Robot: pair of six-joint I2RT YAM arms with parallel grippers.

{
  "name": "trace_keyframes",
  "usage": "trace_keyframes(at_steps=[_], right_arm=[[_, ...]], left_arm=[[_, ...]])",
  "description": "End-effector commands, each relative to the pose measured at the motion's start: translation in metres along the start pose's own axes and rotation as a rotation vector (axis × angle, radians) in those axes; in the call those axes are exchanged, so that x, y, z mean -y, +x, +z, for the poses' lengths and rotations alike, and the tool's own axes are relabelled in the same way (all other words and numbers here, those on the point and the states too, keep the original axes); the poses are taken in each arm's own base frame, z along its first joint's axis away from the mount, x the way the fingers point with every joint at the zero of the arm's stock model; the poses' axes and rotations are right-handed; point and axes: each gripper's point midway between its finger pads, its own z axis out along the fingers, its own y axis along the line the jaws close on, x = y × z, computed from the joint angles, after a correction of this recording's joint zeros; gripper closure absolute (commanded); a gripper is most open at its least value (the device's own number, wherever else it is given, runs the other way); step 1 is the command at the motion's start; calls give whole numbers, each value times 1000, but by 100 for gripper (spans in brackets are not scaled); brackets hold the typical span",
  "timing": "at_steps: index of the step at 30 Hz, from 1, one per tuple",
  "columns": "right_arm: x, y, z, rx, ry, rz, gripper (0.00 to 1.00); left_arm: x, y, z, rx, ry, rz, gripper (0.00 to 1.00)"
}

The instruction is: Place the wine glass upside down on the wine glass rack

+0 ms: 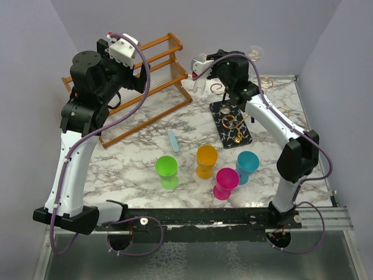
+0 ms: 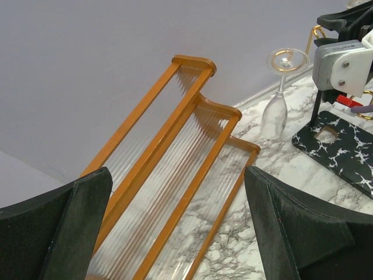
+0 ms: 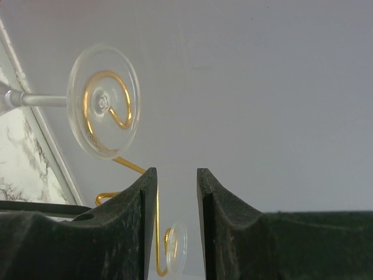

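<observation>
around: brown wooden slatted rack (image 1: 148, 87) sits to the left of the glass, back-left on the marble counter (image 1: 134, 169); four coloured cups near the front: green (image 1: 166, 169), orange (image 1: 206, 160), pink (image 1: 226, 182), teal (image 1: 247, 165); small pale-blue stick (image 1: 173, 141) lies between the cups and the wooden rack
in the way: right arm's wrist block is just beside the glass on its right; cups are well apart from it; the side facing the wooden rack is open
wine glass rack (image 2: 344, 154): black white-veined base flat on the counter right of centre, gold wire curls sticking up and out
wine glass (image 2: 274, 114): hangs on the wine glass rack, foot caught in a gold curl, off the left side of the base
axis: stem roughly vertical, foot on top, bowl mouth facing down at the counter; can't tell whether the rim touches the marble
right fingers (image 3: 134, 233): slightly apart, narrow gap, nothing between them; glass foot is up and to one side, not touching
extra: smaller clear disc (image 3: 176, 248) on the wire past the right fingers, too small to identify
left fingers (image 2: 70, 227): wide apart, nothing held, raised over the wooden rack
</observation>
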Motion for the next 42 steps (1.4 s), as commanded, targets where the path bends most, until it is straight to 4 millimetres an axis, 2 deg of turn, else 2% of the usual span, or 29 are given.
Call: trace_keyframes(at_steps=[1, 8, 16, 20, 23, 28, 34, 39, 42], right_arm=[[23, 7, -18, -21, 56, -19, 65], [33, 9, -37, -17, 70, 32, 57], [61, -3, -73, 89, 58, 304, 52], [73, -10, -95, 132, 45, 438, 51], [84, -15, -116, 152, 50, 532, 48], [99, -19, -146, 159, 60, 665, 40], [87, -22, -177, 184, -47, 699, 31], [65, -19, -190, 200, -137, 712, 27], [58, -14, -194, 193, -150, 717, 26]], left_arm=[[5, -7, -6, 40, 29, 5, 1], [24, 5, -6, 27, 124, 9, 1], [57, 32, -16, -8, 285, 40, 1], [88, 53, -33, -33, 473, 109, 1], [116, 83, -58, -97, 651, 156, 1], [144, 125, -90, -186, 828, 167, 4], [162, 172, -112, -331, 943, 156, 10], [178, 199, -119, -415, 997, 137, 15], [183, 212, -116, -462, 996, 151, 18]])
